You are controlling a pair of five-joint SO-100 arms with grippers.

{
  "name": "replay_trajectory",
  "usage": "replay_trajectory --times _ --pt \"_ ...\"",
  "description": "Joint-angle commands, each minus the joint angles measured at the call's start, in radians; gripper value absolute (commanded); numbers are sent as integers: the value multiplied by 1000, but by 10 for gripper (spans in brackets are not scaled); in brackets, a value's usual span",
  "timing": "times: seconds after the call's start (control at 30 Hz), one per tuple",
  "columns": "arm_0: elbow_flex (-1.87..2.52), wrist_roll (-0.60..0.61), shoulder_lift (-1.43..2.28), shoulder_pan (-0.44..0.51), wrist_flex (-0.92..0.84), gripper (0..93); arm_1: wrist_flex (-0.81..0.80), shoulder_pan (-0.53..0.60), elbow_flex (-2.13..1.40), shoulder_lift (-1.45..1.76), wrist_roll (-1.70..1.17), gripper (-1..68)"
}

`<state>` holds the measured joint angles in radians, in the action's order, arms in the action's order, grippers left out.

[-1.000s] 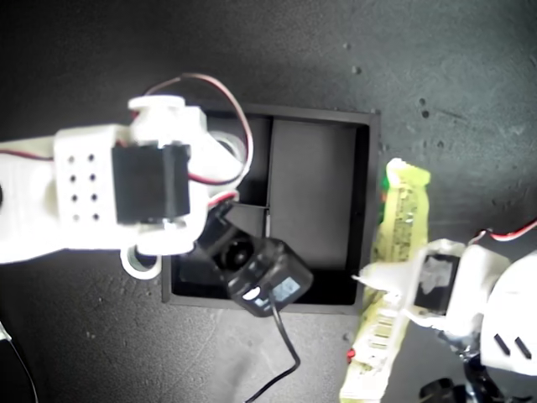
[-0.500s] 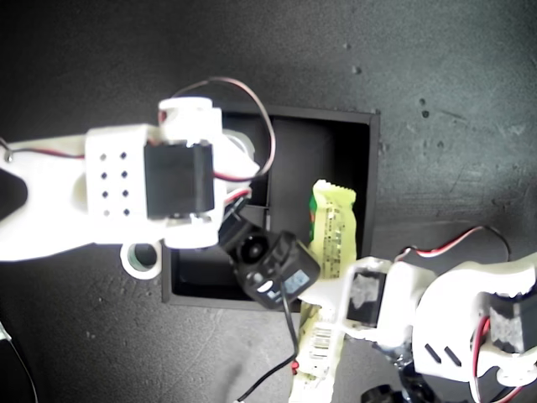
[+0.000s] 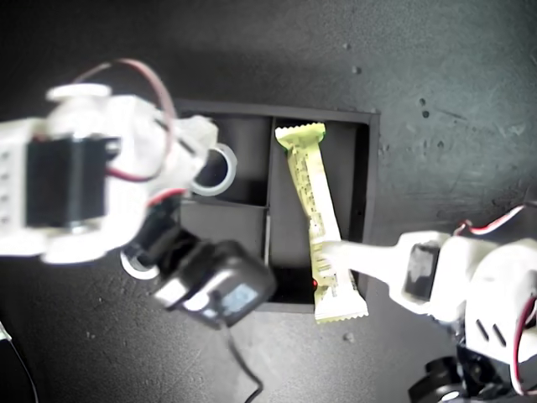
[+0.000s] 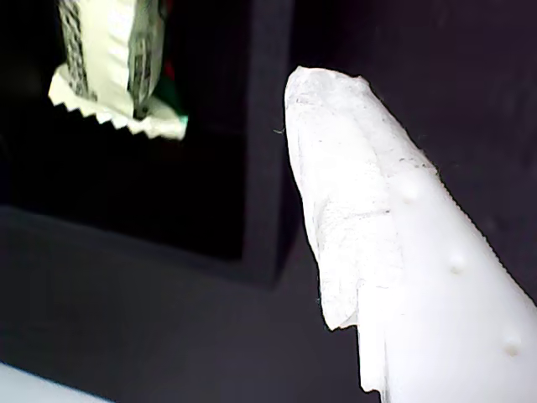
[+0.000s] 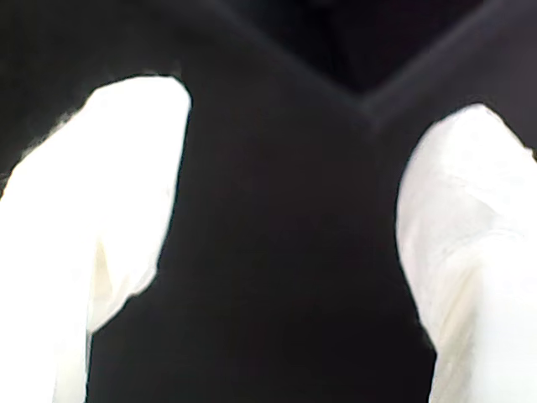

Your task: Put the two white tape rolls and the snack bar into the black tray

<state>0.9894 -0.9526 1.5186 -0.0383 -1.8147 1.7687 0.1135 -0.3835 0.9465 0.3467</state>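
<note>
Exterior view: black tray [image 3: 369,210] at centre; snack bar [image 3: 317,220] lying in long compartment, one end overhanging near rim. First gripper [image 3: 336,252] beside bar, grip state unclear. Second gripper [image 5: 289,218] spread wide, empty. One tape roll [image 3: 214,170] in tray, another [image 3: 138,264] outside. Best: nudge bar fully inside.

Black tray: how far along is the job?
One white tape ring lies in a small compartment of the black tray. The snack bar lies in the long compartment, its end overhanging the rim, my first gripper beside it. The other tape ring is outside.
</note>
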Motion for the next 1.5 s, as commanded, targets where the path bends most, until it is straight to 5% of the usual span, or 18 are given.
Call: replay_trajectory --times 0.0,0.23,0.6,1.47 --pt "175 -120 282 81 -12 178 32 -92 -63 143 -49 295" --pt "684 -353 495 295 314 177 32 -222 -339 505 84 237" --pt "1131 -535 563 431 824 167 31 -288 -854 1158 434 42" --pt "1250 -634 453 500 1066 150 -23 -273 -1121 1220 525 -2"
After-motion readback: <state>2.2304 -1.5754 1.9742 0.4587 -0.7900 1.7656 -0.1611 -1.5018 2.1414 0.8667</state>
